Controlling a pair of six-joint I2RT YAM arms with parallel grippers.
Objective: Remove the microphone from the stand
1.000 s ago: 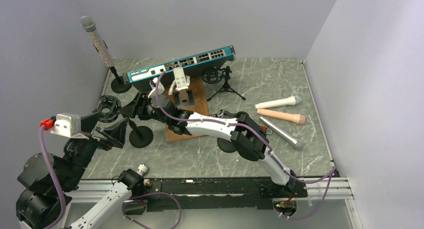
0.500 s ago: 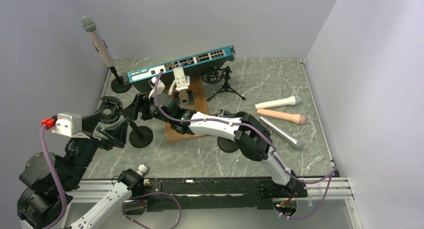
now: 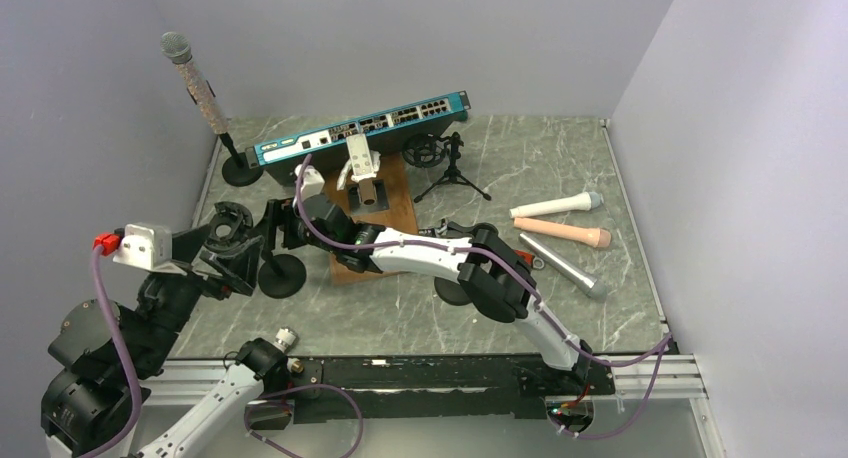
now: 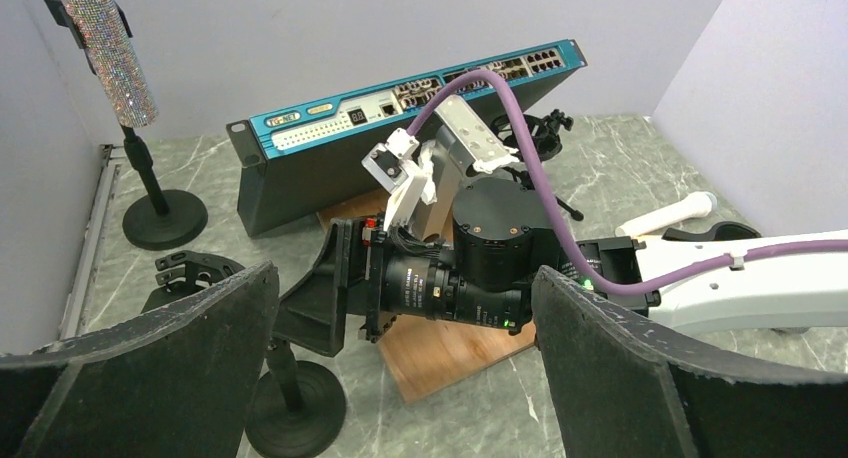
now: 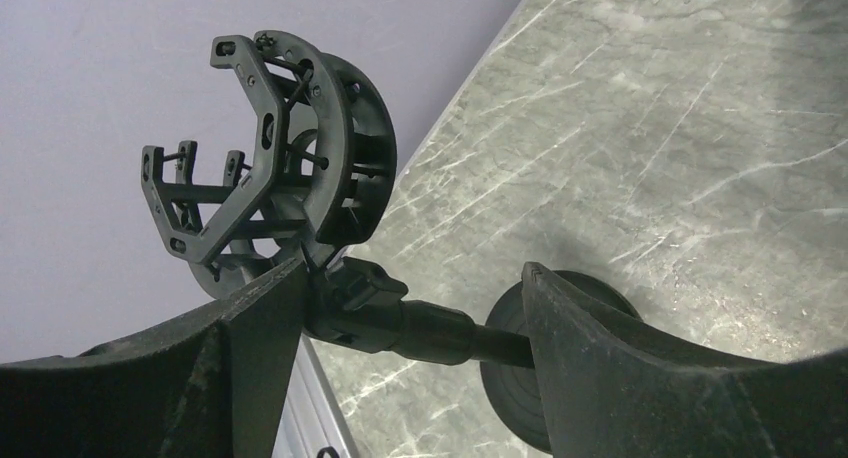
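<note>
A glittery microphone (image 3: 195,83) with a grey head sits tilted in the clip of a tall black stand (image 3: 241,170) at the far left; it also shows in the left wrist view (image 4: 105,48). Both grippers are well in front of it, apart from it. My right gripper (image 3: 272,223) is open, its fingers on either side of the pole (image 5: 440,333) of a second stand whose shock mount (image 5: 280,148) is empty. My left gripper (image 3: 222,256) is open with nothing held, its wide fingers (image 4: 150,358) framing the right wrist and that stand's base (image 4: 295,413).
A blue network switch (image 3: 360,128) leans at the back above a wooden board (image 3: 385,193). A small tripod mount (image 3: 445,163) stands beside it. White (image 3: 557,205), peach (image 3: 562,232) and silver (image 3: 565,266) microphones lie at the right. Walls close in on the left and right.
My right gripper has opened wider and slid a little down along the empty stand. My left arm has edged right, towards that stand.
</note>
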